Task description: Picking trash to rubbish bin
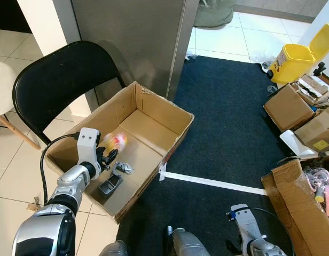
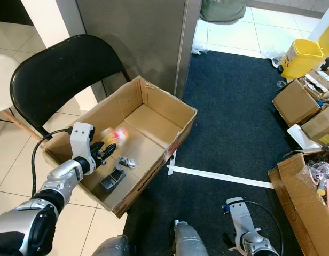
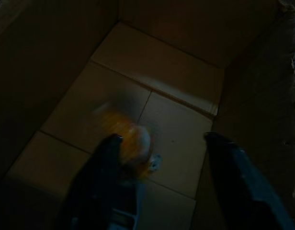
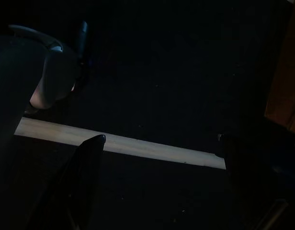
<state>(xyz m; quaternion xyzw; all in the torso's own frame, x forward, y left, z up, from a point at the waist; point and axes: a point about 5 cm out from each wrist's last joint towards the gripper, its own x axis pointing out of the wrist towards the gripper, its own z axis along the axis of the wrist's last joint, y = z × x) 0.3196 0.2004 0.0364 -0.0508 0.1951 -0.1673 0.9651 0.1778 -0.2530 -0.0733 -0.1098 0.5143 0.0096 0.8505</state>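
A dark blue carpet (image 1: 228, 122) crossed by a strip of white tape (image 1: 212, 182) fills the middle and right of the head views, meeting pale floor tiles (image 1: 7, 176) at lower left and a grey steel-faced cabinet (image 1: 132, 37) at the top. No writing or brand can be read on anything.

An open cardboard box (image 1: 154, 114) sits at centre left, in front of a black folding chair (image 1: 57, 80). Inside it lie a crumpled silver wrapper (image 1: 123, 168) and a dark grey hollow plastic object near the lower part of the box, and a blurred orange-and-white piece of trash (image 1: 115, 141) in the box's left half, caught in a motion smear just above the gripper.

The left gripper (image 1: 108, 158) reaches over the box's near-left wall, its black fingers spread apart and holding nothing; in the left wrist view the orange trash (image 3: 128, 143) shows beside one finger (image 3: 107, 167), over the box floor.

The right gripper (image 4: 157, 143) hangs low at the bottom right of the head view, its fingers parted over the carpet and tape.

At upper right stands a yellow bin (image 1: 298, 58) with its lid raised, beside more cardboard boxes (image 1: 290, 109) holding clutter.
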